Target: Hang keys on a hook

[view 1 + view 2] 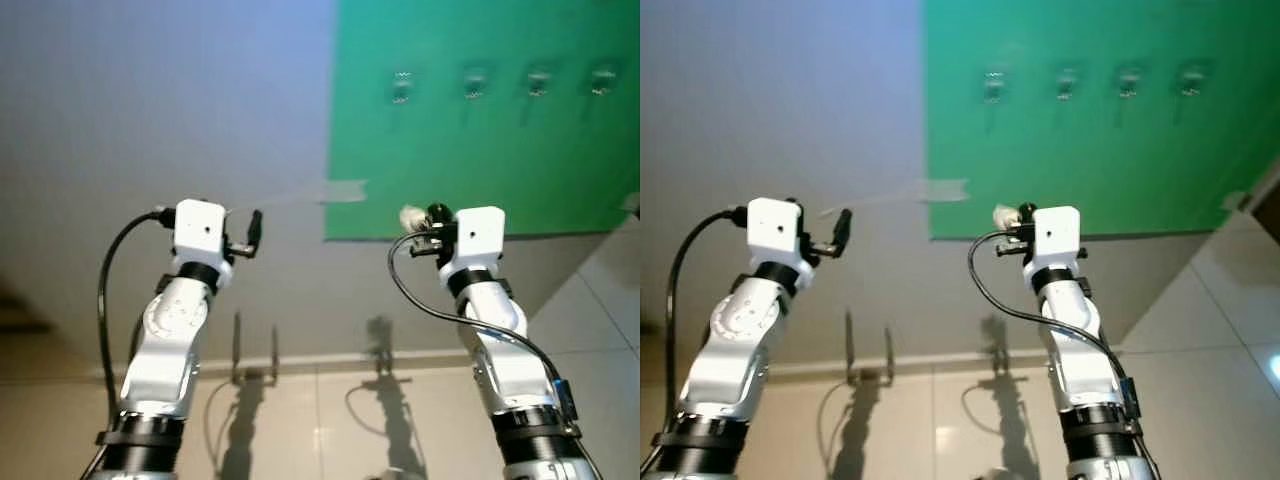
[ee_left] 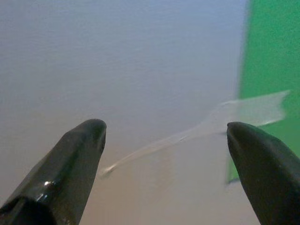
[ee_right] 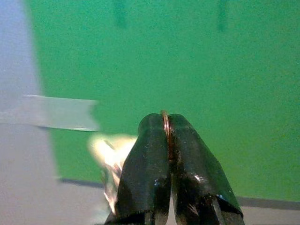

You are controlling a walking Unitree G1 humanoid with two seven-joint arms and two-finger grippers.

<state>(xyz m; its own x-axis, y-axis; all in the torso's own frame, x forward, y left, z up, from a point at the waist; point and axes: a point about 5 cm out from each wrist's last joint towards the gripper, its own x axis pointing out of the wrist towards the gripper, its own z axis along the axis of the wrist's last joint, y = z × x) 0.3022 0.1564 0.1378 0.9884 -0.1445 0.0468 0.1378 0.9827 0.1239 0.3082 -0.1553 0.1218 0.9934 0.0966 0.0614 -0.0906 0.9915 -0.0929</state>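
Note:
A green board (image 1: 500,130) on the wall carries a row of several small clear hooks (image 1: 402,88) near its top. My right gripper (image 1: 432,222) is raised in front of the board's lower edge. It is shut on a thin key ring (image 3: 165,123), and pale keys (image 3: 110,154) hang beside its fingers (image 3: 192,164). The hooks lie well above and ahead of it. My left gripper (image 1: 252,232) is raised in front of the bare grey wall, open, with nothing between its fingertips (image 2: 84,145).
A strip of clear tape (image 1: 335,192) holds the green board's left edge to the grey wall (image 1: 150,100). Tiled floor (image 1: 330,420) and a baseboard run below. Both arms cast shadows on the floor.

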